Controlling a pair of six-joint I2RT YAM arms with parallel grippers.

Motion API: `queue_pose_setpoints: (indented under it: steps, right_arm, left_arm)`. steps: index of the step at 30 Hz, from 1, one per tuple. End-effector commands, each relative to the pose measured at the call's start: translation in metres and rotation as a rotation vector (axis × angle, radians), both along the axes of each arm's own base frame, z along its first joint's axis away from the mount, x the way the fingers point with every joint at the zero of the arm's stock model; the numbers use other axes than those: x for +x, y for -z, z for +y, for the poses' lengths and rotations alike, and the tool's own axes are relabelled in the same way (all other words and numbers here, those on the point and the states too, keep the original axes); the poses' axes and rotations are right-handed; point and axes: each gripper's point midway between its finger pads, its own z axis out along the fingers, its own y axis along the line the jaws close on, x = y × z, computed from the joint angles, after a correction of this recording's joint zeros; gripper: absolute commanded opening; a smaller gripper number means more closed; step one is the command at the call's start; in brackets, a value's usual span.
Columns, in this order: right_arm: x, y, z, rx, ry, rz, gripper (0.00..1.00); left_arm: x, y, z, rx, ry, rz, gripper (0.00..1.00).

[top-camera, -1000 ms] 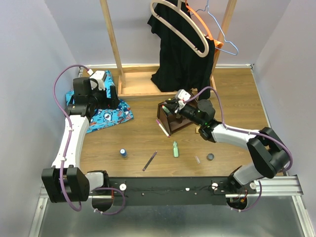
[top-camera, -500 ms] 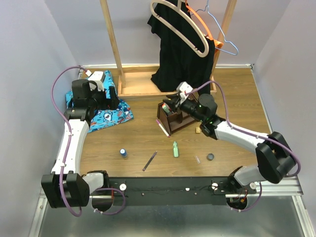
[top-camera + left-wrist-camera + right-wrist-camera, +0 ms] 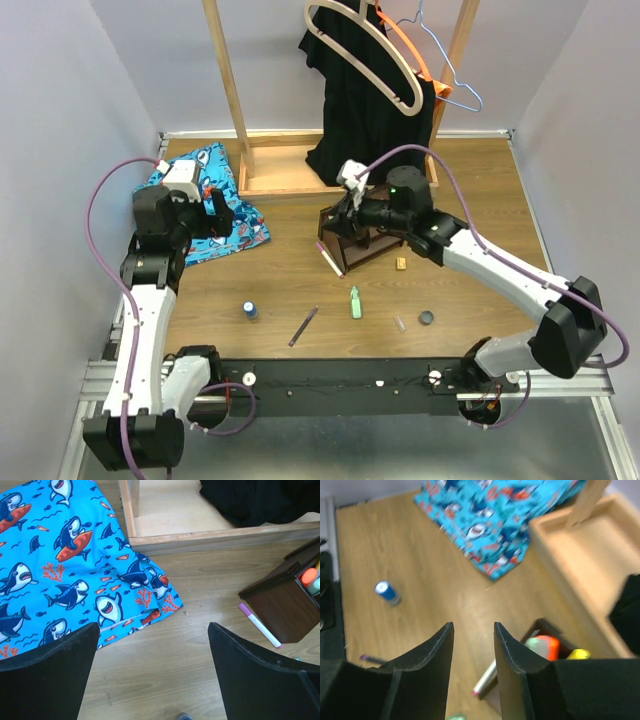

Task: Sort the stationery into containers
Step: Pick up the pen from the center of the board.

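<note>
The dark brown organizer (image 3: 357, 243) stands mid-table, with orange (image 3: 548, 645) and yellow (image 3: 578, 654) markers in a slot. A pink marker (image 3: 329, 258) leans on its left side. My right gripper (image 3: 343, 213) hovers over the organizer's left end, open, nothing between its fingers (image 3: 440, 645). On the table lie a blue bottle (image 3: 249, 310), a purple pen (image 3: 303, 326), a green marker (image 3: 354, 302), a tan eraser (image 3: 401, 264) and a dark disc (image 3: 426, 318). My left gripper (image 3: 220, 206) hangs wide open over the blue cloth's edge, holding nothing.
A blue shark-print cloth (image 3: 215, 225) lies at the back left. The light wooden rack base (image 3: 290, 170) sits behind, with black clothes and hangers (image 3: 375, 90) above the organizer. Walls close in on both sides.
My right gripper has pulled up and back from the organizer's slot while its jaws widened. The left arm has swung so its wrist sits slightly nearer and more to the left.
</note>
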Motion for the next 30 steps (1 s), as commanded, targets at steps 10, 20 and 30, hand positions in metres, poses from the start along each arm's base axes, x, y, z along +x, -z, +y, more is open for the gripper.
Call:
queue_pose_setpoints:
  steps: [10,20,30]
  right_arm:
    - [-0.016,0.076,0.058,-0.222,0.221,0.270,0.57]
    - [0.042,0.121,0.068,-0.317,0.538,0.311,0.51]
    - [0.043,0.171,0.051,-0.477,0.614,0.347,0.50]
  left_arm:
    - [-0.042,0.006,0.025,-0.105,-0.204,0.020,0.99]
    - [-0.051,-0.001,0.030,-0.126,-0.242,-0.018,0.99]
    - [-0.052,0.007,0.033,-0.186,-0.266,-0.038,0.99]
